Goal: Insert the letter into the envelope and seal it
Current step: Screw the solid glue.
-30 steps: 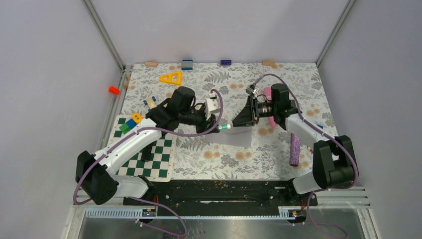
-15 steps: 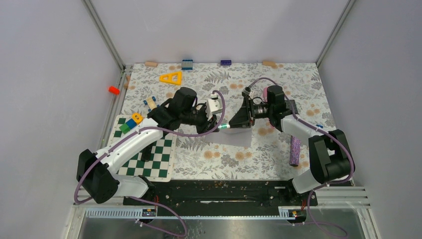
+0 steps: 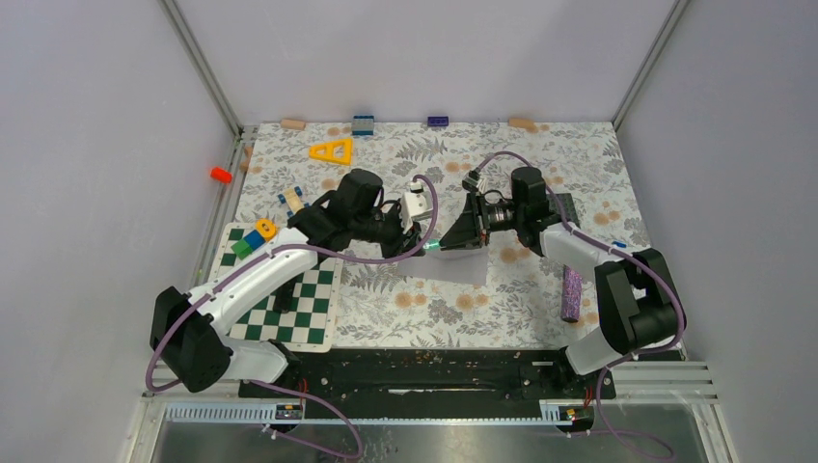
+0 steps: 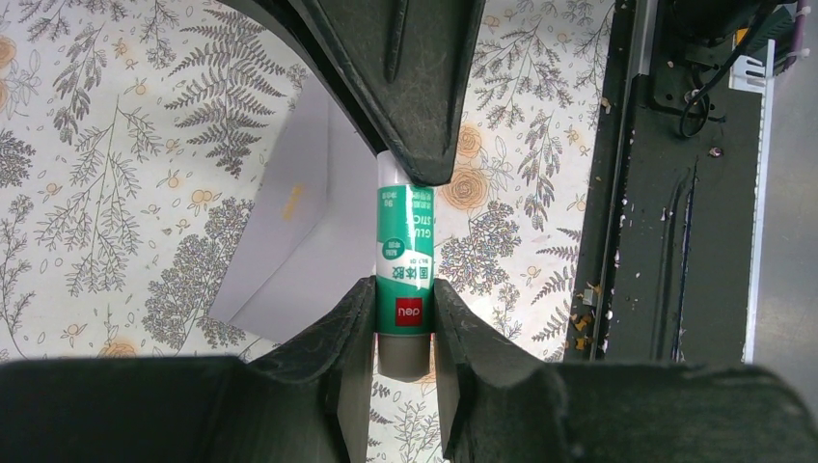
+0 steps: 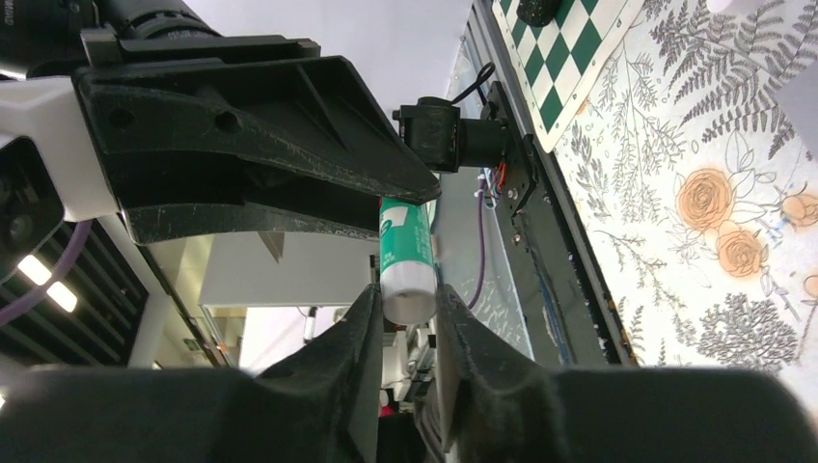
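Lying flat, the envelope is plain grey (small orange mark).

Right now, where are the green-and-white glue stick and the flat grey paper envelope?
green-and-white glue stick (image 4: 403, 265): left wrist view, on its green label.
flat grey paper envelope (image 4: 301, 241): left wrist view, on its middle.

glue stick: "deli" on red band, "glue stick" on green label; other print too small.
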Available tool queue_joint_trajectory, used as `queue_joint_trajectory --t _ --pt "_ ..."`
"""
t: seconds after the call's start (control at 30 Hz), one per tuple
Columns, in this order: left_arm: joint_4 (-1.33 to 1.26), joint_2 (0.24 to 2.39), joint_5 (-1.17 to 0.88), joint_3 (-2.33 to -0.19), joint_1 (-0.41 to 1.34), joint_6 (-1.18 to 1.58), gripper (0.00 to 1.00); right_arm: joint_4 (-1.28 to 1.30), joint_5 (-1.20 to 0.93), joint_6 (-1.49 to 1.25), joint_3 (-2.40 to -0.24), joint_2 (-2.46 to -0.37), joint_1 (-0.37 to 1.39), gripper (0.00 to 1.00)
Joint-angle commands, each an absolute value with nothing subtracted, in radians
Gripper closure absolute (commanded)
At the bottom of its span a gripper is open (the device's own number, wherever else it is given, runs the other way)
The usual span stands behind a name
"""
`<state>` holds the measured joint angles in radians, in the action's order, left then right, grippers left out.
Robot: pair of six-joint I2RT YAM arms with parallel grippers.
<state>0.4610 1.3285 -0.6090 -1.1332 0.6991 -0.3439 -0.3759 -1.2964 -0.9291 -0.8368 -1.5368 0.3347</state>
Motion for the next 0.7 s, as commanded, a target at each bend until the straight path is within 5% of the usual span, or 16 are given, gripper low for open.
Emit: queue_joint_trajectory --t 0.0,0.37,0.57,0.67 --pt "0.42 1.335 -0.651 -1.163 0.702 -0.337 0.98 -0.502 -1.321 -0.956 -0.849 -1.547 0.344 0.8" --pt "0.42 1.403 -0.963 -1.192 0.594 -0.221 0.98 -0.617 -1.396 -0.752 -0.79 -1.428 0.344 0.8" --pt "0.42 1.456 -1.144 -1.199 0.566 -0.145 0.97 0.146 -1.227 0.066 -0.88 -1.273 0.363 0.71" --pt "0.419 1.495 -1.21 -1.202 0.565 -0.115 0.96 0.246 -1.138 0.256 -0.879 -1.231 0.373 0.7"
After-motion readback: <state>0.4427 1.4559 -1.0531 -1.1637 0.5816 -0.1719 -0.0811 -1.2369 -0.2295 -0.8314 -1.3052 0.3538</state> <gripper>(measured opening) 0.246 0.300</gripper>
